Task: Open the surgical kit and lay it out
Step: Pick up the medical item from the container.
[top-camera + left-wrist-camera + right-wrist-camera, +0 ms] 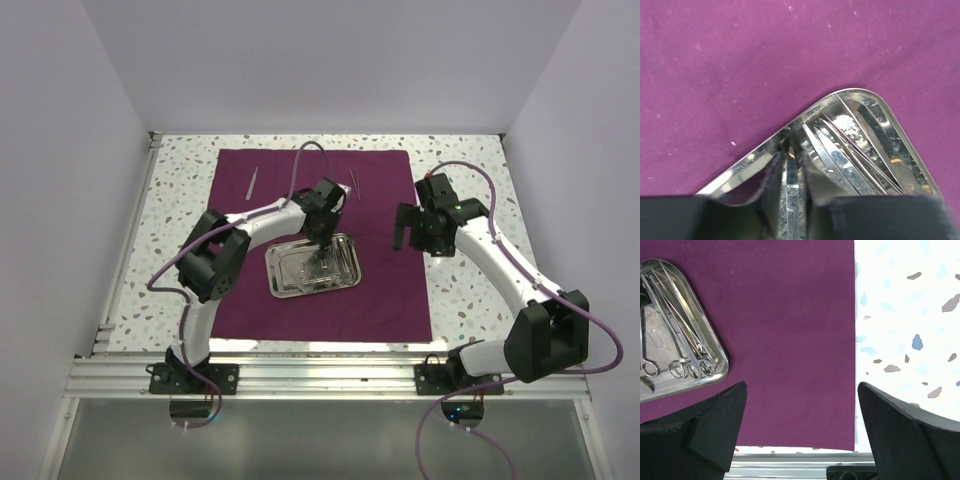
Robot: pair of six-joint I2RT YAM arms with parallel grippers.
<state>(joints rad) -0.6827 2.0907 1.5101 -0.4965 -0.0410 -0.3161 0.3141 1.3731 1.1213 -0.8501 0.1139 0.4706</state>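
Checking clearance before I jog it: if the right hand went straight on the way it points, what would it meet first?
Probably the dark purple cloth wrap near its edge; nothing lies between the open right hand and it.

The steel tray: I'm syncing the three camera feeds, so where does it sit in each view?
Top external: steel tray at centre, under the left gripper.
Left wrist: lower middle to right, its rounded corner uppermost.
Right wrist: upper left corner.
Shared landmark: the purple cloth beneath it.
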